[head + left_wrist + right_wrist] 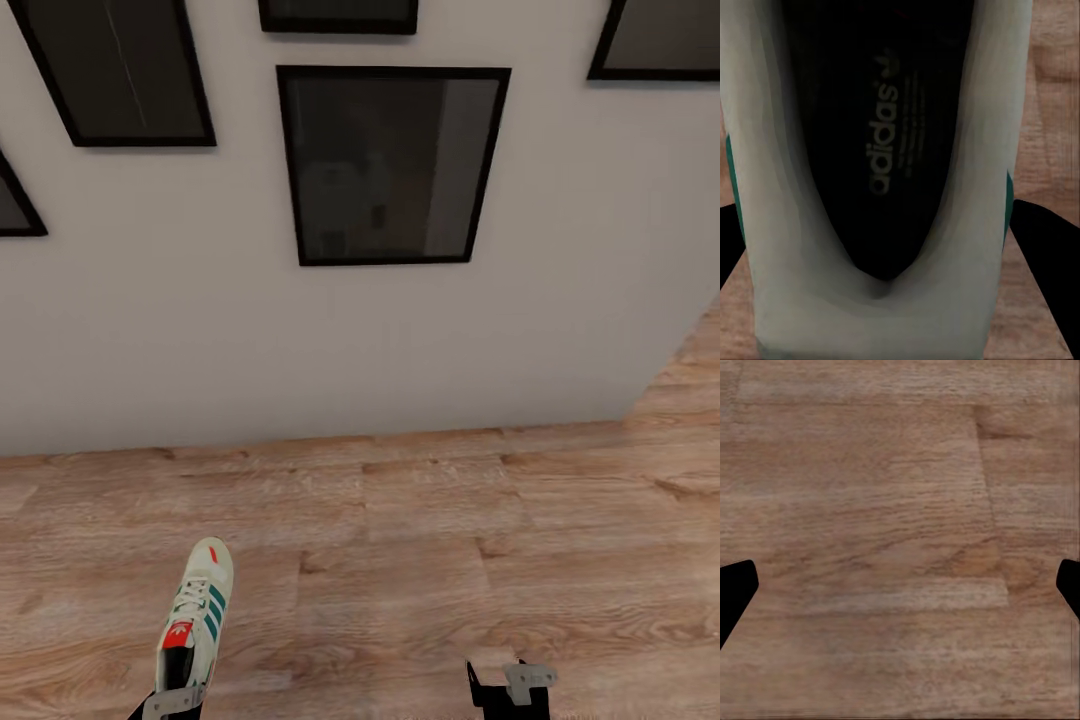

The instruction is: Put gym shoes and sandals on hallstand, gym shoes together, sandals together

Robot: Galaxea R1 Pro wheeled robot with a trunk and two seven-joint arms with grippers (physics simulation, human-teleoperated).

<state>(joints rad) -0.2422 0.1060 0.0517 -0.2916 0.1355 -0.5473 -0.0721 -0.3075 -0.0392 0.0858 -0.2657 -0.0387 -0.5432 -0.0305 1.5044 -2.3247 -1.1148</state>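
You have soft, even light across the head view: the wall reads flat pale grey with only a faint darkening toward its base, and the corridor floor is evenly lit with no glare. The dark framed pictures give back only dull, smeared reflections. Your gym shoe casts almost no shadow on the planks. In your left wrist view the shoe's interior falls to near black, its print dim and soft, its white rim blurred. Your right wrist view shows wood grain slightly soft, with coarse render texture.
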